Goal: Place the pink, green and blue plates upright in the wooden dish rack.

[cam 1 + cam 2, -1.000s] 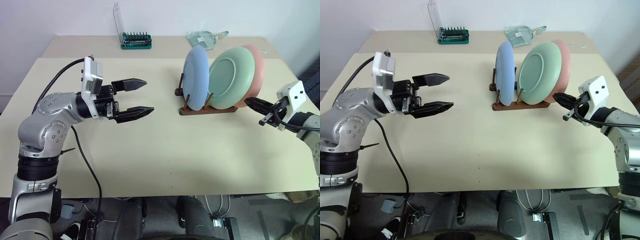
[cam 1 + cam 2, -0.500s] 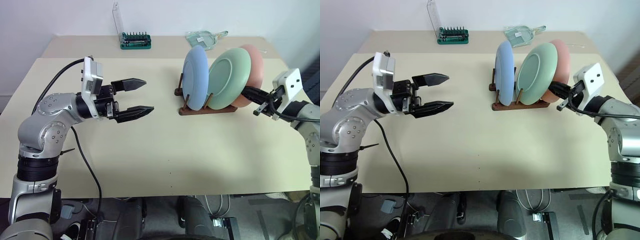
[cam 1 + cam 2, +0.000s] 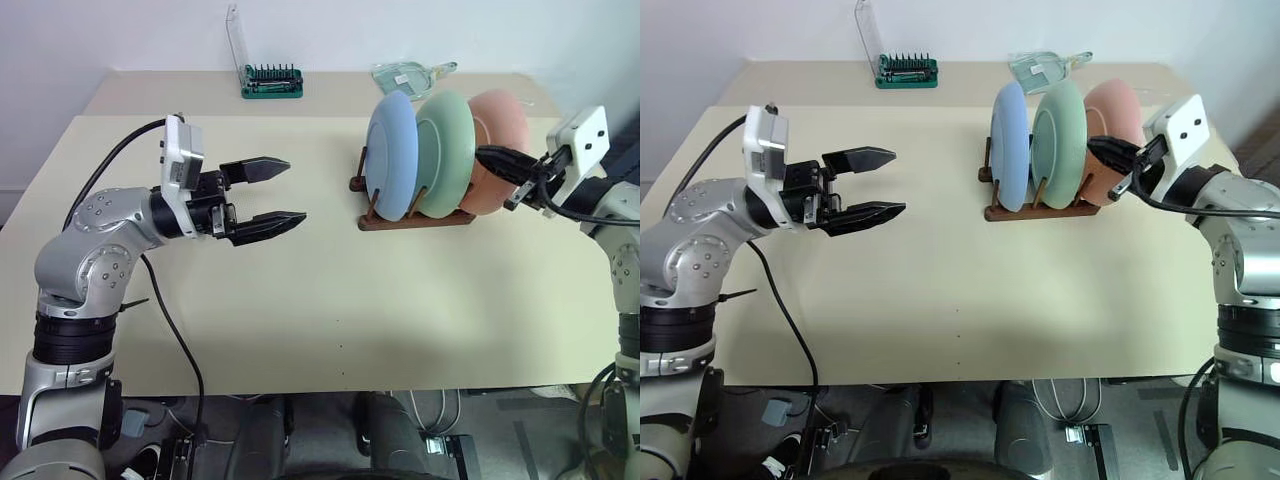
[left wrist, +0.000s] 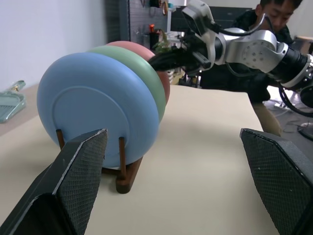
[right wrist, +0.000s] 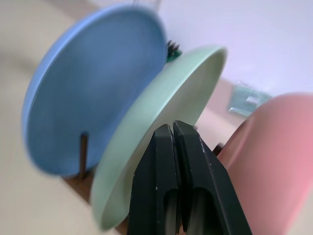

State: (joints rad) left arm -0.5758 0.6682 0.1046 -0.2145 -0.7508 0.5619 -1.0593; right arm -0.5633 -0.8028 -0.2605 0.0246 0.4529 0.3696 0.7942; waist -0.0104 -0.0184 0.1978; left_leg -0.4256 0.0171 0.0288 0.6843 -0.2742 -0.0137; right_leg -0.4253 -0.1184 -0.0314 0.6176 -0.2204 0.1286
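Observation:
The blue plate [image 3: 392, 155], the green plate [image 3: 447, 150] and the pink plate [image 3: 503, 148] stand on edge in the wooden dish rack [image 3: 415, 222], in that order from left to right. Blue and green stand nearly upright, and the pink one leans to the right. My right gripper [image 3: 481, 153] is shut, and its tip pokes into the gap between the green and pink plates. In the right wrist view its fingers [image 5: 161, 161] lie against the green plate's hollow front. My left gripper [image 3: 297, 190] hangs open and empty over the table, left of the rack and pointing at it.
A green screwdriver-bit holder [image 3: 271, 82] with a raised clear lid and a clear plastic item [image 3: 410, 76] lie at the table's back edge. A person [image 4: 274, 14] sits beyond the table's right side. Bare tabletop [image 3: 340, 300] lies in front of the rack.
My right gripper rose and moved left, in between the green and pink plates. The green plate tipped from leaning on the pink one to nearly upright. The left arm stayed still.

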